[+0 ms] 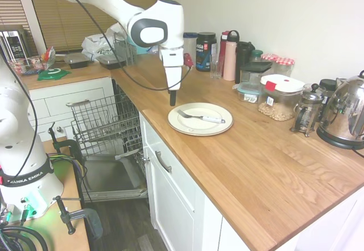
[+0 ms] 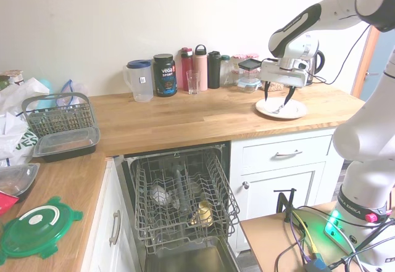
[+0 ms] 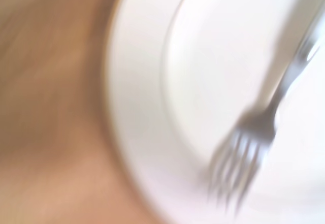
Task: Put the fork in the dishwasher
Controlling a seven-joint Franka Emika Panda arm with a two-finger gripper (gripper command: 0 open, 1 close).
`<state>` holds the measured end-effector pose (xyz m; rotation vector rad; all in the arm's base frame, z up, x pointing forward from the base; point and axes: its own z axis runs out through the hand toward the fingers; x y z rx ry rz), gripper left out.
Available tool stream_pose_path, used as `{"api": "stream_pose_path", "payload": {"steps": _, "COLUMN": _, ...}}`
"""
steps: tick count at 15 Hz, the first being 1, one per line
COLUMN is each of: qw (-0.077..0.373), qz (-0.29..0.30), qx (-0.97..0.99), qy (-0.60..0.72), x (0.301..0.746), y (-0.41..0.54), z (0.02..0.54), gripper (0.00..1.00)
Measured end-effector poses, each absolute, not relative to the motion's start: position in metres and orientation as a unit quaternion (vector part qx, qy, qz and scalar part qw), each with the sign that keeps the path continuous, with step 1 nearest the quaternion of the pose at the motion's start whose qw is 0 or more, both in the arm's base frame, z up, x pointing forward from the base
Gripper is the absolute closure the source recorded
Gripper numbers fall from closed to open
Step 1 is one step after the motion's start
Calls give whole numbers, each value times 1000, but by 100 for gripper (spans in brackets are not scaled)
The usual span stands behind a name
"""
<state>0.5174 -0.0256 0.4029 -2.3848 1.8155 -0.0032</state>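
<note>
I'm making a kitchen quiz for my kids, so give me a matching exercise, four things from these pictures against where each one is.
Things:
1. fork
2. plate
3. wire rack
4. green lid

Places:
A. pulled out of the open dishwasher
B. on the counter left of the dishwasher
C. lying on the plate
D. on the counter below the gripper

Pairs: 1-C, 2-D, 3-A, 4-B
</note>
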Motion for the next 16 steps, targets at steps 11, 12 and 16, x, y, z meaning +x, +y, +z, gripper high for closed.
{"api": "stream_pose_path", "payload": {"steps": 11, "qw": 10, "qz": 6, "qx": -672, "qy": 740, "x": 600, "y": -87, "z": 352, "gripper": 100}}
{"api": "stream_pose_path", "payload": {"steps": 12, "qw": 8, "qz": 6, "qx": -669, "qy": 743, "x": 602, "y": -87, "z": 350, "gripper": 100}}
{"api": "stream_pose_path", "payload": {"steps": 16, "qw": 6, "qz": 6, "qx": -667, "qy": 745, "x": 604, "y": -89, "z": 346, "gripper": 100}}
